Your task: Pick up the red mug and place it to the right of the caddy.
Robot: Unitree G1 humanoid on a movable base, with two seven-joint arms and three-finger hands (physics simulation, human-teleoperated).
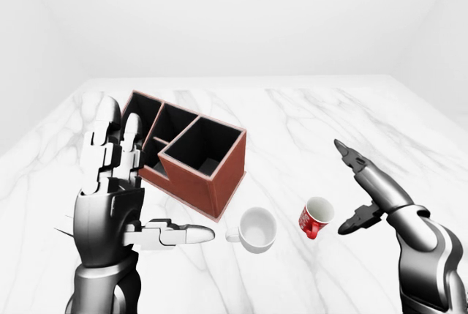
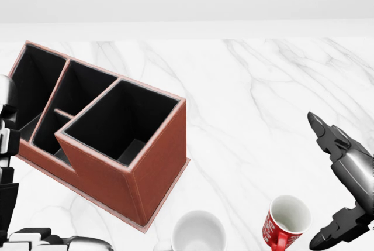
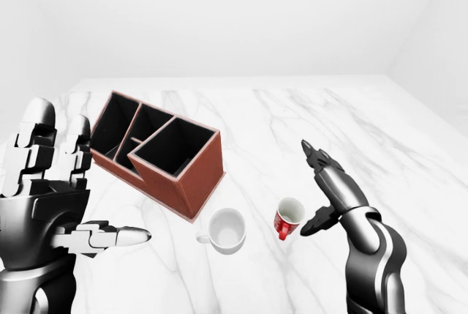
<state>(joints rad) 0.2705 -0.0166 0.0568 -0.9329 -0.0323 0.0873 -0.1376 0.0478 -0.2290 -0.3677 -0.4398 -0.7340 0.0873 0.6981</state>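
R hand point(image 1: 356, 189) spread wide just right of red mug point(image 1: 316, 217), prob. not touching.

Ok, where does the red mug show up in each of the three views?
Left-eye view: red mug right of centre, low, beside the open right robot hand.
Head view: bottom edge, right of centre.
Right-eye view: just right of centre, low.
Shared landmark: the white mug sits to its left in all three.

Counter point(image 1: 307, 116): polished grey-veined white marble. Caddy point(image 1: 223, 178): matt, leather-like, black-lined. Red mug point(image 1: 315, 218): glossy ceramic. Hands: shiny metal-look.
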